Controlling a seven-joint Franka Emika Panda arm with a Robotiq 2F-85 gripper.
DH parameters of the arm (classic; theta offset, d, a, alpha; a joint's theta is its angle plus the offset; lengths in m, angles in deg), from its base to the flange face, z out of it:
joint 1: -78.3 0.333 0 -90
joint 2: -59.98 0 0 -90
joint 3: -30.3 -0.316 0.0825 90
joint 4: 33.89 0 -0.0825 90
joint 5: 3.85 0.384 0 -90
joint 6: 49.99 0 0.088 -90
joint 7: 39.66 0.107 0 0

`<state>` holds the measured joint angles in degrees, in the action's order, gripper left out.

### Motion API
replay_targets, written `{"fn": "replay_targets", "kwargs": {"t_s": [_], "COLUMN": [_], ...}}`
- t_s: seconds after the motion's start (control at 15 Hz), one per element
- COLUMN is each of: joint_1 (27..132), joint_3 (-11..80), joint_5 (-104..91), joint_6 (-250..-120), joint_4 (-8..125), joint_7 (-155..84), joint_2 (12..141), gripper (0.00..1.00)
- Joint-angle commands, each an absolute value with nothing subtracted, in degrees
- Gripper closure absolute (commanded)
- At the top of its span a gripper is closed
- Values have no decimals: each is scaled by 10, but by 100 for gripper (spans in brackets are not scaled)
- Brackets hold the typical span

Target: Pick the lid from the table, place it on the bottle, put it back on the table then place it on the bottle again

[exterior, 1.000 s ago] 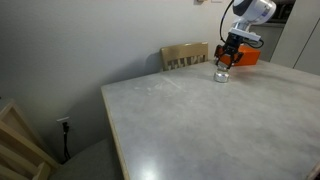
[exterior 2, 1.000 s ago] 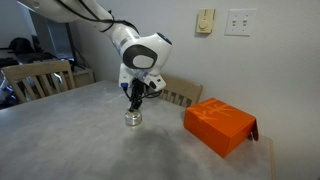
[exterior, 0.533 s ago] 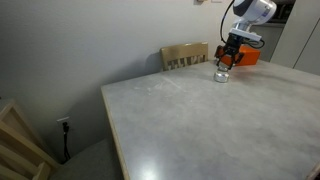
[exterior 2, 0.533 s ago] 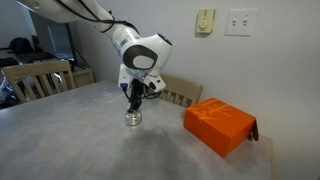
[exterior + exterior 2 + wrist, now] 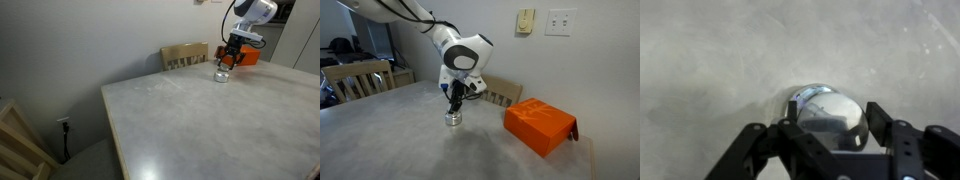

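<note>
The small shiny bottle stands on the pale grey table, also seen in an exterior view. My gripper hangs at a slant right over it in both exterior views. In the wrist view the silvery round lid sits between my two fingers, which touch its sides. The lid looks to rest on top of the bottle; the body below it is mostly hidden.
An orange box lies on the table beside the bottle, also seen behind the gripper. A light wooden chair stands at the table's far edge by the wall. Another chair stands further off.
</note>
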<state>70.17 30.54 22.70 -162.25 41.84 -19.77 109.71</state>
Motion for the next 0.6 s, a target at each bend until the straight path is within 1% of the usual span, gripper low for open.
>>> {"fn": "replay_targets", "kwargs": {"t_s": [0.0, 0.53], "joint_1": [699, 706], "joint_3": [305, 302], "joint_5": [225, 223], "joint_6": [-1609, -1597], "joint_4": [433, 413], "joint_7": [-194, -193], "joint_2": [1083, 1097], "gripper": [56, 56]}}
